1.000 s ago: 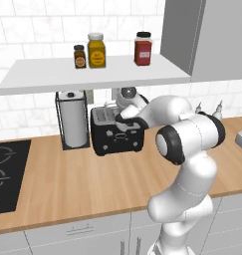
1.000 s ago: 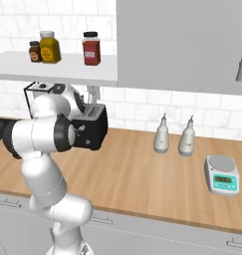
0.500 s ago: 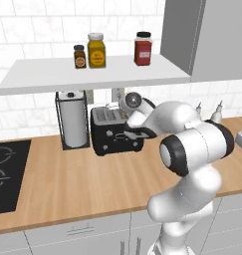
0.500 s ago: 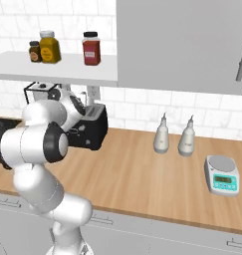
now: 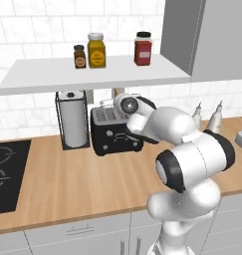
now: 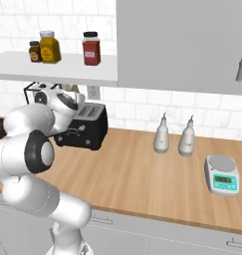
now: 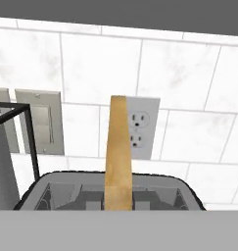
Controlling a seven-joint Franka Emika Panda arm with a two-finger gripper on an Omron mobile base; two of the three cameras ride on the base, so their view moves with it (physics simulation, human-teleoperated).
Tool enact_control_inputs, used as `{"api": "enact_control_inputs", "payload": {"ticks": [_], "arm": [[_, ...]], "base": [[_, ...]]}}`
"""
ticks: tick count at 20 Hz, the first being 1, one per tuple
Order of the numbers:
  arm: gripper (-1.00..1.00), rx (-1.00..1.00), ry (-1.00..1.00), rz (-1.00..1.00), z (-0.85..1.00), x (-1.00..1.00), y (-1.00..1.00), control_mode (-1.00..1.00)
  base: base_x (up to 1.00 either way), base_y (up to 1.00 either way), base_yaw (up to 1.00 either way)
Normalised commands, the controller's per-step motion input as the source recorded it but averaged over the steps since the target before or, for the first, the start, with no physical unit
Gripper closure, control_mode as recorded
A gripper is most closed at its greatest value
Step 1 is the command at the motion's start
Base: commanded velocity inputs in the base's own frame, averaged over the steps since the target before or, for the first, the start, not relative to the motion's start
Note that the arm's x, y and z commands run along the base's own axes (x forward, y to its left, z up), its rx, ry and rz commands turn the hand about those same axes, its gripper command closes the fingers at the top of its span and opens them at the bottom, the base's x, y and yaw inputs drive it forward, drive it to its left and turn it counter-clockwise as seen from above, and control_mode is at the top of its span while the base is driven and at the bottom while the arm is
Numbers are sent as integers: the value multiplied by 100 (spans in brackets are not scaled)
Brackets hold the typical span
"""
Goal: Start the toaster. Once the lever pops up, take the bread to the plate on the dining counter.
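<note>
The black toaster (image 5: 115, 134) (image 6: 85, 129) stands on the wood counter against the tiled wall. Its grey slotted top (image 7: 57, 191) lies just below the hand. The bread (image 7: 118, 147), a thin golden-tan slice seen edge-on, stands upright above the slots. It also shows as a tan sliver (image 5: 115, 92) (image 6: 72, 89) under the shelf. My gripper (image 5: 118, 101) (image 6: 75, 97) hovers over the toaster top, shut on the bread's lower end; its fingertips just show on both sides of it. The plate and the dining counter are out of view.
A paper-towel holder (image 5: 72, 122) stands left of the toaster, with a stove top (image 5: 5, 169) further left. The shelf (image 5: 92, 74) with three jars hangs low over the hand. To the right are two bottles (image 6: 162, 139) and a scale (image 6: 222, 174). A wall outlet (image 7: 140, 127) is behind the bread.
The arm's elbow has swung lower and toward the camera. The hand has stayed over the toaster with the slice in it, and the gripper stays shut.
</note>
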Motion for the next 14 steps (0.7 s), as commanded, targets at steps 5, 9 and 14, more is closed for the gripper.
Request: {"api": "enact_control_inputs", "payload": {"ticks": [5,9,14], "arm": [[100,0,9,-3,22,-36,18,-100],[100,0,12,-3,55,-61,0,-100],[100,2,4,-3,92,-73,0,-100]], "base": [[0,0,0],[0,0,0],[0,0,0]]}}
